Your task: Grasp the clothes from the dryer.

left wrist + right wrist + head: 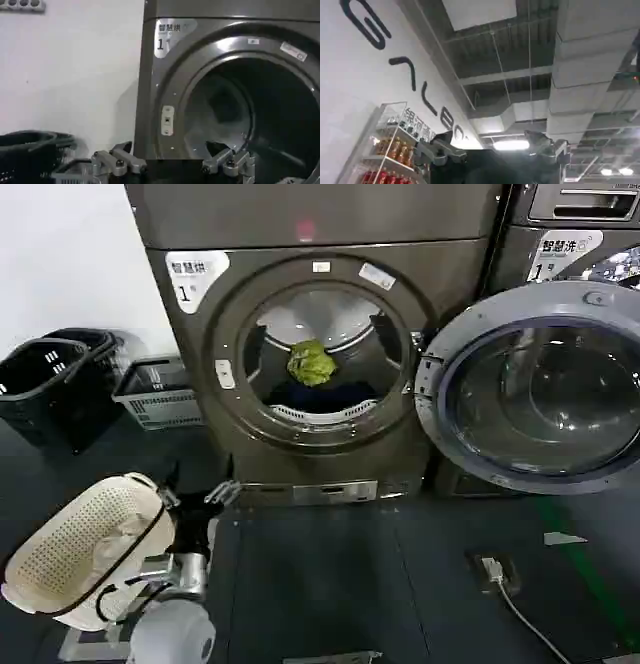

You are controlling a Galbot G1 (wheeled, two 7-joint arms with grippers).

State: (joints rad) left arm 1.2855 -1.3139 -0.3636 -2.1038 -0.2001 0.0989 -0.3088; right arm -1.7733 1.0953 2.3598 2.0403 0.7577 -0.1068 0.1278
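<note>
Seen from the head: dryer (320,344) with its door (535,389) swung wide to the right, white "1" label (192,276) at the upper left of the front panel, and the clothes (312,364) inside the drum, a yellow-green lump resting on dark navy fabric (325,397) near the drum's lower lip. Also there, low on the left: a cream basket (75,549) beside the left arm, the left pincer (195,494) low before the dryer's lower left corner, well apart from the clothes; black baskets (55,379) and a grey crate (155,394) against the wall. From the left wrist: same label (167,36) and the porthole rim close up, drum interior dark, clothes hard to make out, possibly hidden past the edge; left pincer (172,162) spread wide, fingers (117,161) holding nothing and touching nothing. From the right wrist: ceiling ducts, a wall with large letters and a drinks shelf (395,150), the right pincer (495,152) pointing upward, likewise spread and empty.
</note>
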